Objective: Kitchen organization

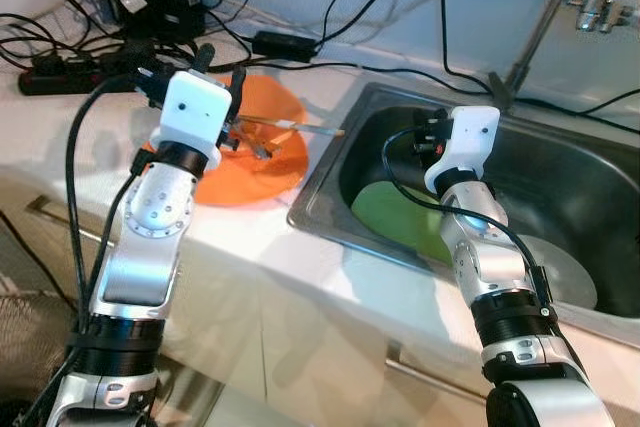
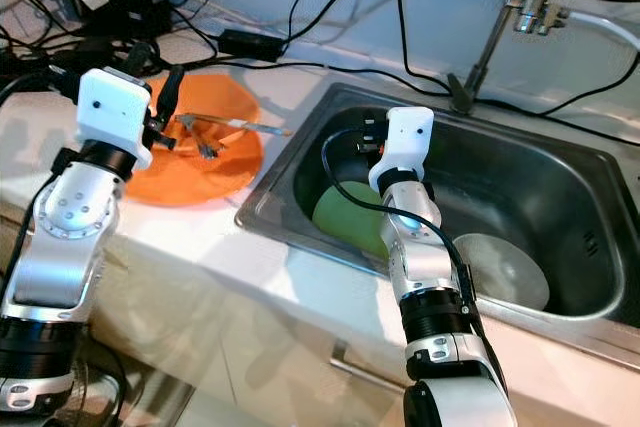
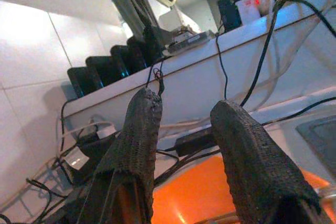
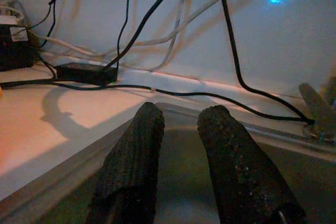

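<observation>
An orange plate (image 1: 262,162) lies on the white counter left of the sink, with a metal fork (image 1: 258,144) and a thin stick-like utensil (image 1: 305,128) resting on it. My left gripper (image 1: 222,72) hovers over the plate's back edge; in the left wrist view it (image 3: 189,106) is open with nothing between its fingers and the orange plate (image 3: 205,195) below. Inside the steel sink (image 1: 320,182) lie a green plate (image 1: 395,217) and a grey plate (image 1: 565,272). My right gripper (image 1: 425,134) hangs open over the sink's left part, above the green plate, holding nothing (image 4: 182,113).
Black cables, a power strip (image 1: 55,75) and an adapter (image 1: 285,44) clutter the counter behind the orange plate. A tap (image 1: 600,2) and its stem stand at the sink's back edge. The counter's front edge and a drawer handle (image 1: 60,219) lie below.
</observation>
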Robot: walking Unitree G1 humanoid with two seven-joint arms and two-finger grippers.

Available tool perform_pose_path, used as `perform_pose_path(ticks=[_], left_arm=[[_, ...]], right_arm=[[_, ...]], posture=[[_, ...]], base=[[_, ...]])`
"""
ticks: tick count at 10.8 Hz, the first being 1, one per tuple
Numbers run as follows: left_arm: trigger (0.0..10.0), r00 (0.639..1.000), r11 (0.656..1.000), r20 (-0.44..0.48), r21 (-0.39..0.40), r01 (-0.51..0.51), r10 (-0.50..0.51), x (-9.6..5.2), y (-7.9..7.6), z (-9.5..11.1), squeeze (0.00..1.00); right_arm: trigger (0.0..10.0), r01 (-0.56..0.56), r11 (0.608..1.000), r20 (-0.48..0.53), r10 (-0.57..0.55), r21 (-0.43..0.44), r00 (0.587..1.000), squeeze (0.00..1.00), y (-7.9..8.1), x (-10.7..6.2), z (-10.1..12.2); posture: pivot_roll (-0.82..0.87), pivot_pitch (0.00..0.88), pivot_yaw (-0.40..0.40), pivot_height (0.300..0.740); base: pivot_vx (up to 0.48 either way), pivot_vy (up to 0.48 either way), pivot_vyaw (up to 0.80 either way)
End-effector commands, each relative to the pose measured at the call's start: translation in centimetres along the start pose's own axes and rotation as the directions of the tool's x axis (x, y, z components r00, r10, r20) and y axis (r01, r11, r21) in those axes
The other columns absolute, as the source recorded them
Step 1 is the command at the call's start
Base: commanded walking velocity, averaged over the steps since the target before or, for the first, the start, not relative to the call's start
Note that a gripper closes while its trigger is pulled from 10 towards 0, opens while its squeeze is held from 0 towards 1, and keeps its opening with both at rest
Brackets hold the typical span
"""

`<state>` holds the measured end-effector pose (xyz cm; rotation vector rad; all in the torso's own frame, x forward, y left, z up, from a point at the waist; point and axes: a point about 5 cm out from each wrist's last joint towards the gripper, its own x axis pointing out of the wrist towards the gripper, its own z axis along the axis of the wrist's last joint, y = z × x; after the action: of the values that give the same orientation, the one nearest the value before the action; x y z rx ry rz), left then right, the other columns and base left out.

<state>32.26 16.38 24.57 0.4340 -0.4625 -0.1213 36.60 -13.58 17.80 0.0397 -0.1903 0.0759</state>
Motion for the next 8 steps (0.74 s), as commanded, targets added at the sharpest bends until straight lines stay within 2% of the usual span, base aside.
perform_pose_path(ticks=[1,6,7,8], left_arm=[[10.0,1.000,1.000,0.017,0.000,0.013,-0.013,0.10,-0.06,0.53,0.00],[10.0,0.999,0.999,0.004,0.003,0.033,-0.033,-0.02,-0.24,0.43,0.00],[10.0,0.997,0.996,-0.004,0.025,0.081,-0.081,-0.19,-0.43,0.39,0.00],[10.0,0.988,0.985,-0.015,0.080,0.155,-0.154,-0.53,-0.77,0.40,0.00]], right_arm=[[10.0,0.007,1.000,0.017,-0.007,0.007,1.000,0.00,-0.25,0.18,0.45],[10.0,-0.002,1.000,0.010,0.002,-0.003,1.000,0.00,-0.10,0.20,0.34],[10.0,-0.004,1.000,0.009,0.004,-0.005,1.000,0.00,-0.07,0.18,0.29],[10.0,-0.004,1.000,0.008,0.004,-0.004,1.000,0.00,-0.04,0.18,0.27]], posture=[[0.27,0.056,-0.049,0.740],[0.27,0.045,-0.054,0.740],[0.27,0.043,-0.054,0.740],[0.27,0.043,-0.054,0.740]], base=[[0.000,0.000,0.00],[0.000,0.000,0.00],[0.000,0.000,0.00],[0.000,0.000,0.00]])
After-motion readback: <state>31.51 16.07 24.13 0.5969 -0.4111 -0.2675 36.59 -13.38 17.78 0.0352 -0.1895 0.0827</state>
